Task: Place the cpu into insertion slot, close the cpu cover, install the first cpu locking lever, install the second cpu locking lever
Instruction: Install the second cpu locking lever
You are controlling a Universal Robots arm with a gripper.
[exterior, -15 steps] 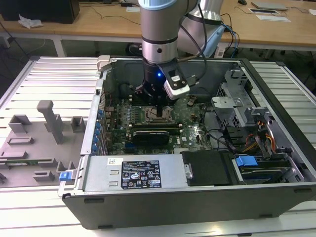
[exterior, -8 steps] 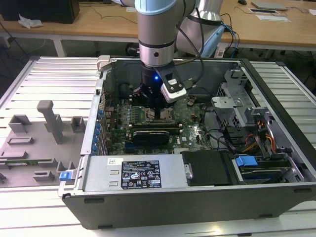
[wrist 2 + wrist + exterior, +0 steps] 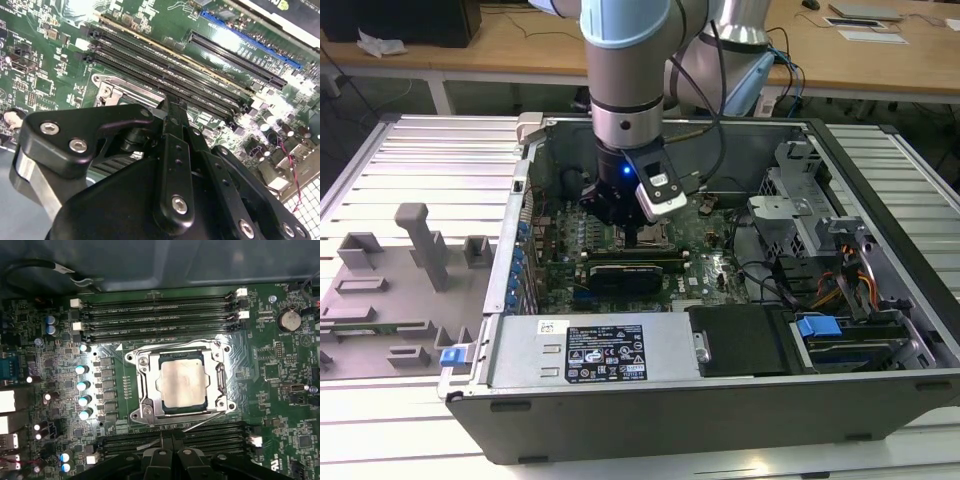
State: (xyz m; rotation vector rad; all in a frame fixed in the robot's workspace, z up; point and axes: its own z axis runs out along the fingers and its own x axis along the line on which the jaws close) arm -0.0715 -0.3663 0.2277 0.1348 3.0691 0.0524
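I see the cpu (image 3: 182,384) seated in the insertion slot (image 3: 150,407), cpu cover (image 3: 221,376) down. Gripper (image 3: 172,452) fingers together, empty, just beside a lever wire; bump could bend it.

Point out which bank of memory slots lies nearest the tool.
The bank just past the tool, on the socket's near side; the other bank lies beyond the socket.

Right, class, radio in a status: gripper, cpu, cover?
Gripper low over the board, beside the socket. Cpu seated in slot. Cover down around it. Nothing on top.
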